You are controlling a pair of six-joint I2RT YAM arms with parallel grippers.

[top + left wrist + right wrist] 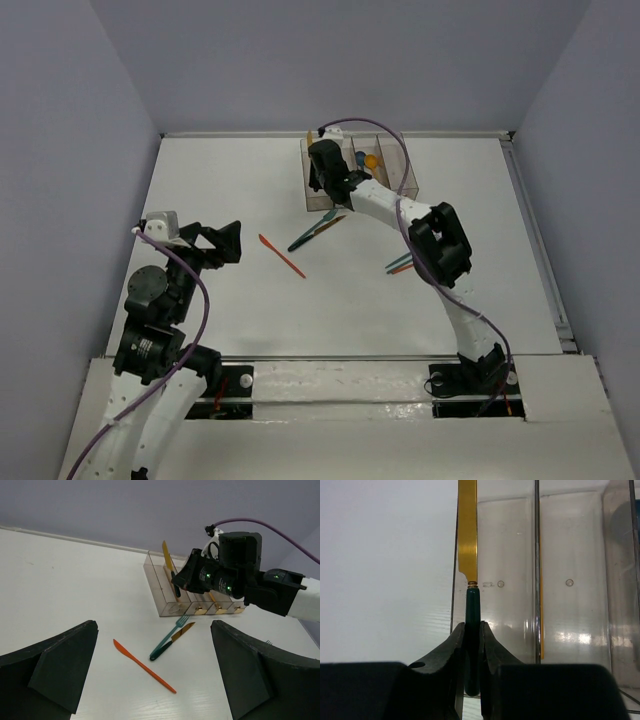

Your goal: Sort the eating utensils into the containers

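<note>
The top view looks down from above and behind the arm bases, taking in the whole table [230, 180]. The left wrist view sits low at the near left, facing far and right between the fingers [55, 670] of the left gripper [154, 625] toward the containers [165, 592]. The right wrist view hangs close over the leftmost bin [495, 555], facing down and far along the gold-bladed knife [468, 530]. All three share that knife and the containers.

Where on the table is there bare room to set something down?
Bare: the far-left corner, left of the bins; the strip between the orange knife and the near edge. Crowded: just before the bins, around the teal fork.
</note>
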